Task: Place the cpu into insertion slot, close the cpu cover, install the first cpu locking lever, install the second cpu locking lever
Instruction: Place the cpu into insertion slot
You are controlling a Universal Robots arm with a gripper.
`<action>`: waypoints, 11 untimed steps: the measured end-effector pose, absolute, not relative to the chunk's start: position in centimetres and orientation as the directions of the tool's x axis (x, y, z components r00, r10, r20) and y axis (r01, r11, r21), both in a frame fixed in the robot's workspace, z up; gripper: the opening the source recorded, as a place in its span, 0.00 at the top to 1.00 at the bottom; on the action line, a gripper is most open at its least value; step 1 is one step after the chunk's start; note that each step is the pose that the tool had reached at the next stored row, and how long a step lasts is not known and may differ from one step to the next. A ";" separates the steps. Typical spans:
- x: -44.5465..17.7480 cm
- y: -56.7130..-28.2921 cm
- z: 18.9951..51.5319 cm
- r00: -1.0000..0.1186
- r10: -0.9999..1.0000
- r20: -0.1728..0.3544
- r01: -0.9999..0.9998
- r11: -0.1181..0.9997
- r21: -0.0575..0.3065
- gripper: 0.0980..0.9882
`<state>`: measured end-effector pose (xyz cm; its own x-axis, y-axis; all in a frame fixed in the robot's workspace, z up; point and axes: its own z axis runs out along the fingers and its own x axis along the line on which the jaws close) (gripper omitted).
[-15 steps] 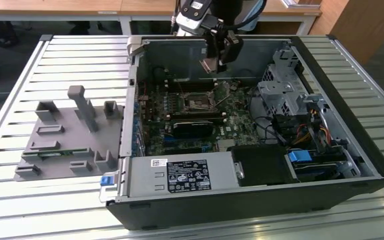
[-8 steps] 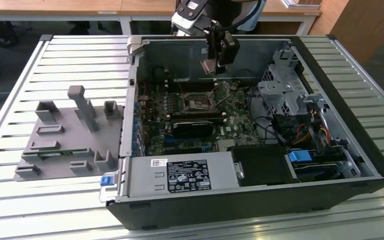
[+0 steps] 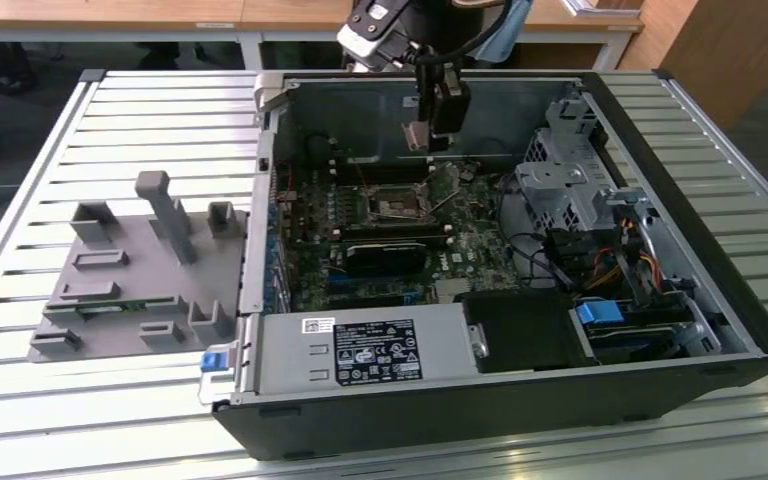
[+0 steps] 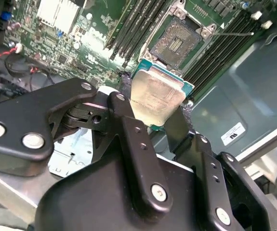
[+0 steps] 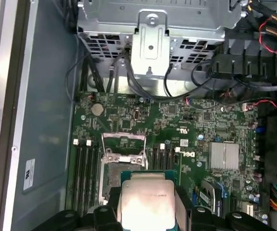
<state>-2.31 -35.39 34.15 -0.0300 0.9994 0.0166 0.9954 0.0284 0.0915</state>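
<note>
Workshop or lab: slatted metal bench [image 3: 117,110], opened computer case [image 3: 491,420].

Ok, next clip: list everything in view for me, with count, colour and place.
slatted table: one, silver-grey, under everything
computer case: one, black, lying open on the table
fixture block: one, grey, on the table at the exterior view's left of the case
motherboard: one, green, inside the case
power supply: one, silver, inside the case
heatsink: one, silver, on the motherboard
insertion slot: one, dark with a silvery rim, on the motherboard, empty
cpu cover: one, silvery, raised open at the slot's edge
cpu: one, silver-beige, held above the board close to the slot
hand: one, black, shut on the cpu
</note>
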 end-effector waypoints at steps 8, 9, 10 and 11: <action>-3.3 -34.4 33.0 -0.027 1.000 0.015 0.995 0.025 0.094 0.52; -3.3 -34.2 32.8 -0.027 1.000 0.015 0.995 0.025 0.094 0.52; -3.3 -33.9 32.7 -0.026 1.000 0.014 0.995 0.025 0.094 0.52; -3.3 -33.7 32.5 -0.026 1.000 0.013 0.995 0.025 0.094 0.52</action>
